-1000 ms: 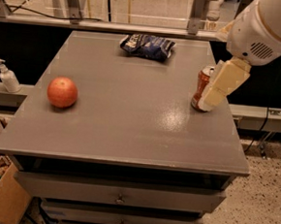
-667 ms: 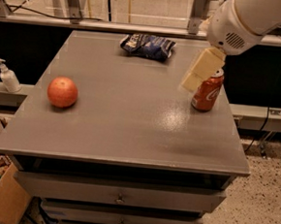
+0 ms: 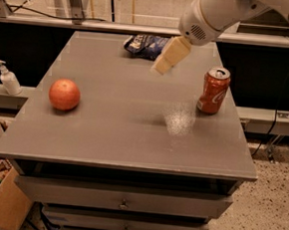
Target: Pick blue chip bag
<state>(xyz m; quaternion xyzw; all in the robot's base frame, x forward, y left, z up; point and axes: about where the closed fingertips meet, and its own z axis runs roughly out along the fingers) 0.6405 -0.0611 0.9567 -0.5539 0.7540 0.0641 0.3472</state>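
The blue chip bag [image 3: 144, 45], dark blue crumpled foil with white lettering, lies near the far edge of the grey table [image 3: 108, 129], partly hidden behind the gripper. My gripper [image 3: 163, 63], with cream-coloured fingers, hangs from the white arm [image 3: 212, 15] above the table, just in front and to the right of the bag, not touching it. An orange-red soda can [image 3: 214, 90] stands upright at the right side, to the right of the gripper.
An orange fruit [image 3: 64, 94] sits on the left of the table. A white pump bottle [image 3: 8, 78] stands on a ledge to the left. Drawers lie below the table front. A cardboard box [image 3: 2, 205] sits on the floor at lower left.
The gripper has moved left and toward the far edge, away from the soda can and over to the chip bag. The can, fruit and bag have not moved.
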